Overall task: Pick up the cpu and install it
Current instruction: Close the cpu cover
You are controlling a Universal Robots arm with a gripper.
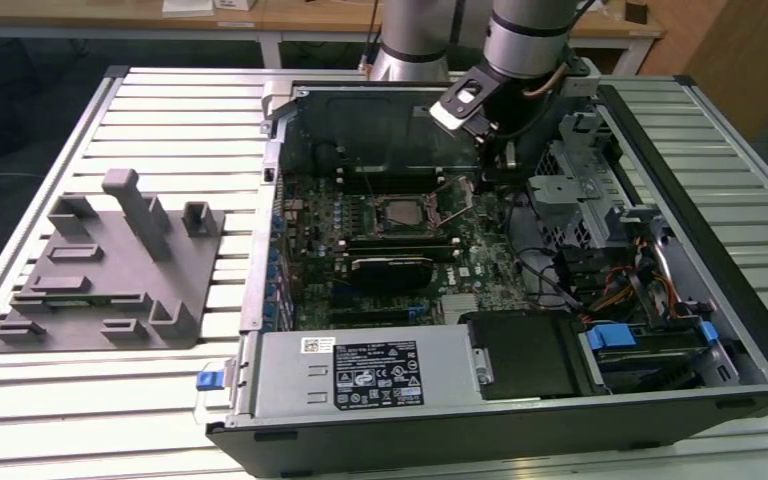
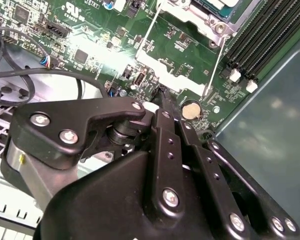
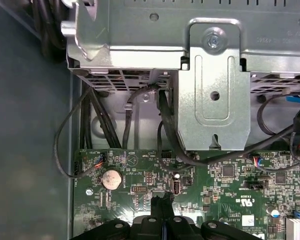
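Here, fingers clenched, empty, close over the motherboard.
The cpu lies in its socket, well beyond their tips; a coin cell sits just beside them.

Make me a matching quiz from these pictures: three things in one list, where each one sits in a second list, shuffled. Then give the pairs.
Things:
1. plastic tray
2. coin battery
3. gripper

Places:
A. hanging over the green board, inside the case
B. on the slatted table, outside the case
C. mounted flat on the green board

Pairs: 1-B, 2-C, 3-A.
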